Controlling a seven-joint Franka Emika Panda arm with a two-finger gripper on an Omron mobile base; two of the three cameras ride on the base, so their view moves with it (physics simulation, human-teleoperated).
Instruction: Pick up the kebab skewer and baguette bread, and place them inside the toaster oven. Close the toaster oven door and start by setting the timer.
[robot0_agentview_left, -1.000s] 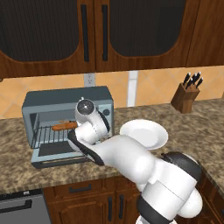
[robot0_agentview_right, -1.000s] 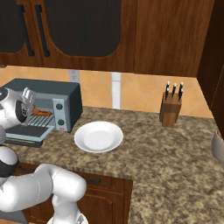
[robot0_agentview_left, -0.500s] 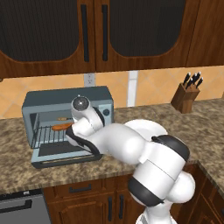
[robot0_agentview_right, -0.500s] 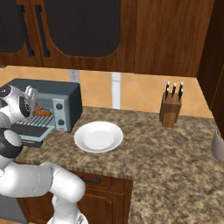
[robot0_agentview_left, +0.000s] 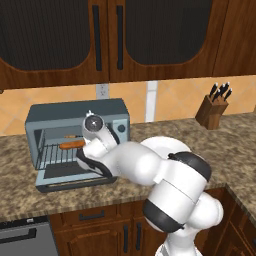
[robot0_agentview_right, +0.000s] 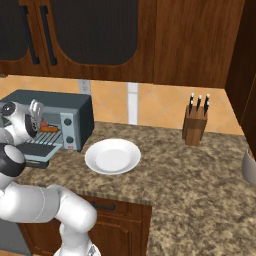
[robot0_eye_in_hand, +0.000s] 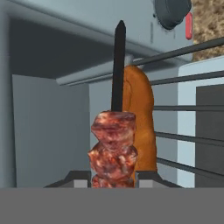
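Tool (robot0_eye_in_hand: 113, 180) clamped on kebab skewer (robot0_eye_in_hand: 114, 144) — inside toaster oven (robot0_agentview_left: 75, 115), baguette bread (robot0_eye_in_hand: 140, 118) just beside; no legible writing.

The toaster oven (robot0_agentview_left: 77, 142) stands open at the left of the surface (robot0_agentview_right: 190, 172), its door (robot0_agentview_left: 70, 175) folded down flat toward the near edge. Inside, a loaf (robot0_eye_in_hand: 140, 118) lies on the wire rack (robot0_agentview_left: 52, 155), taking part of the opening. The hand (robot0_eye_in_hand: 113, 179), clamped on a skewer (robot0_eye_in_hand: 114, 148), fills the mouth just in front of the loaf. To the right, a white plate (robot0_agentview_right: 112, 156) sits near; a knife block (robot0_agentview_right: 196, 125) stands farther right, with open stone between them.
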